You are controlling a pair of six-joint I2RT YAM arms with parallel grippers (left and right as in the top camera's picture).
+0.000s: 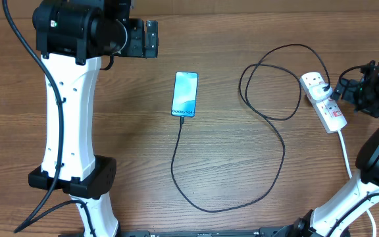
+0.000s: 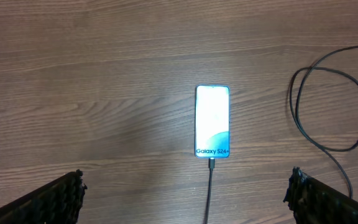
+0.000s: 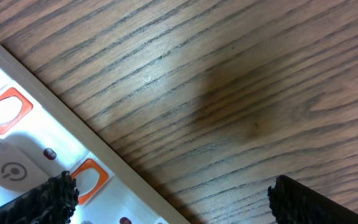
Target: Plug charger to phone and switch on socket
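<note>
The phone point(image 1: 185, 94) lies flat mid-table, its blue screen reading "Galaxy S24+", and also shows in the left wrist view point(image 2: 212, 121). The thin black charger cable point(image 1: 242, 197) is plugged into the phone's near end, loops across the table and runs to its white plug point(image 1: 328, 89) in the white socket strip point(image 1: 324, 100). My left gripper point(image 2: 185, 196) is open and empty, high above the table left of the phone's far end. My right gripper point(image 3: 169, 196) is open, low over the socket point(image 3: 36, 162), one fingertip beside an orange-red switch point(image 3: 86, 179).
The socket's thick white cord point(image 1: 345, 155) runs toward the near right edge beside the right arm's base. The left arm's white column point(image 1: 68, 105) stands at the left. The cable loop point(image 2: 331, 99) lies right of the phone.
</note>
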